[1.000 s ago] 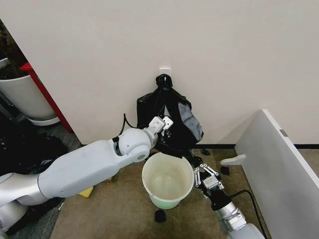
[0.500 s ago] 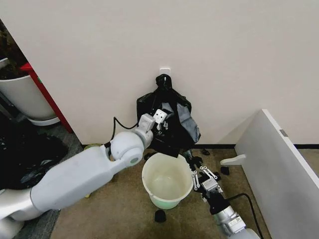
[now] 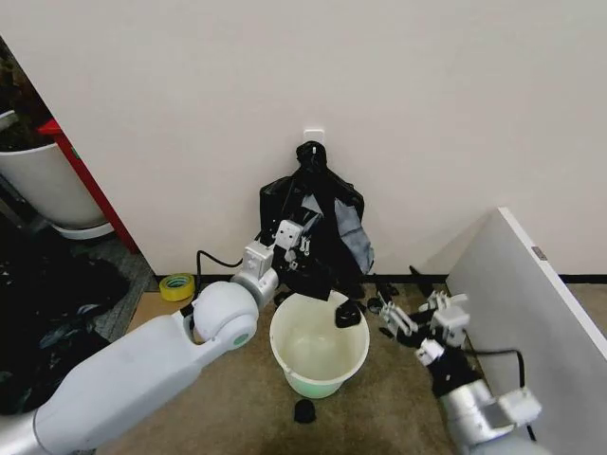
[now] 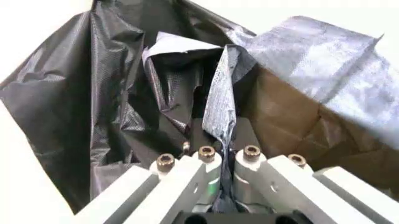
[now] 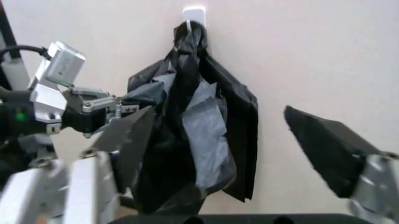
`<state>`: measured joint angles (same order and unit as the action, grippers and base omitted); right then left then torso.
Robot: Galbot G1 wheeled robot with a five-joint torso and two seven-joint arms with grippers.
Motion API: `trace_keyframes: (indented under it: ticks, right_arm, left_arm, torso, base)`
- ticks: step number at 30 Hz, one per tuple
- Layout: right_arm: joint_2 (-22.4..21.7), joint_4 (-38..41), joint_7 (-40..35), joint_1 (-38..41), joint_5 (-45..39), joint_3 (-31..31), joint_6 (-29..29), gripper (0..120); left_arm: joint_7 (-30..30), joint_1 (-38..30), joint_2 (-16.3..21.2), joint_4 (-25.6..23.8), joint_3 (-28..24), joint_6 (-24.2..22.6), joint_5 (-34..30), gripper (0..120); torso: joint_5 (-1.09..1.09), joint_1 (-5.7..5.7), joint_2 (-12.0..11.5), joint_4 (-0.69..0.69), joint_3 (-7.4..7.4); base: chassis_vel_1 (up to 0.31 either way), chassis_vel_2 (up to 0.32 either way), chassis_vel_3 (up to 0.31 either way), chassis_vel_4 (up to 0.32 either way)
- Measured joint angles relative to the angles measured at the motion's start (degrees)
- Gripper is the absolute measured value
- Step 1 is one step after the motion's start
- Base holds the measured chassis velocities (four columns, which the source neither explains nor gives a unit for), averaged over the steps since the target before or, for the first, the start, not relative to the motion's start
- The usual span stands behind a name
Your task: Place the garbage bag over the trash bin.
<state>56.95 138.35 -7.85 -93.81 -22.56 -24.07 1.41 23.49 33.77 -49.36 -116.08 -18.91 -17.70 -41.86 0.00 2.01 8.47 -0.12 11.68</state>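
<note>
A bundle of black plastic hangs from a white wall hook, and the garbage bag (image 3: 321, 270) (image 4: 118, 98) is a loose sheet drawn out of it. Its lower edge hangs just above the back rim of the trash bin (image 3: 320, 372), a cream bucket with a greenish base on the floor. My left gripper (image 3: 300, 248) (image 4: 227, 156) is at the bundle's lower left, shut on a fold of the bag. My right gripper (image 3: 420, 316) (image 5: 219, 116) hovers open to the right of the bin, apart from it, facing the bundle. A small black piece (image 3: 346, 314) rests on the bin's right rim.
A white panel (image 3: 527, 303) leans at the right. At the far left are a white tub with a red edge (image 3: 40, 182) and a heap of dark bags (image 3: 47, 313). A yellow tape roll (image 3: 176, 286) and a small black object (image 3: 303, 410) lie on the floor.
My left arm has swung left and drawn back toward the bundle's left side, uncovering the tape roll. My right gripper has left the bin's rim, moving right and up, and opened wider.
</note>
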Motion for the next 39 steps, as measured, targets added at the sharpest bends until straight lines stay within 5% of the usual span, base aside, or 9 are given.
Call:
trace_keyframes:
  ticks: [3, 7, 22, 39]
  right_arm:
    - [-3.2, -2.6, 0.3, 6.2, -4.5, 1.6, 5.6, 96]
    - [-5.2, -6.5, 1.0, 12.5, -6.0, 4.8, 8.7, 99]
    - [-7.0, -15.9, -1.3, 31.0, -8.5, 15.7, 11.3, 100]
    - [-5.0, -17.0, -3.5, 34.9, -4.8, 20.2, 12.7, 37]
  left_arm:
    - [-0.2, 0.5, -0.1, -0.2, -0.1, 0.2, 0.5, 0]
    - [-0.2, 1.0, -0.2, -0.4, 0.4, 0.2, 1.0, 0]
    - [-0.4, 3.1, -0.4, -0.3, 2.9, -0.2, 1.5, 0]
    - [-0.4, 4.9, 0.6, -2.1, 4.7, -0.4, 1.5, 0]
  torso:
    - [0.01, 0.00, 0.0, -0.03, 0.00]
    - [0.01, 0.00, 0.0, -0.01, 0.01]
    - [0.00, 0.01, 0.0, -0.01, 0.01]
    - [0.00, 0.00, 0.0, -0.02, 0.00]
  base:
    - [0.000, 0.000, 0.000, 0.000]
    - [0.000, 0.000, 0.000, 0.000]
    - [0.000, 0.000, 0.000, 0.000]
    - [0.000, 0.000, 0.000, 0.000]
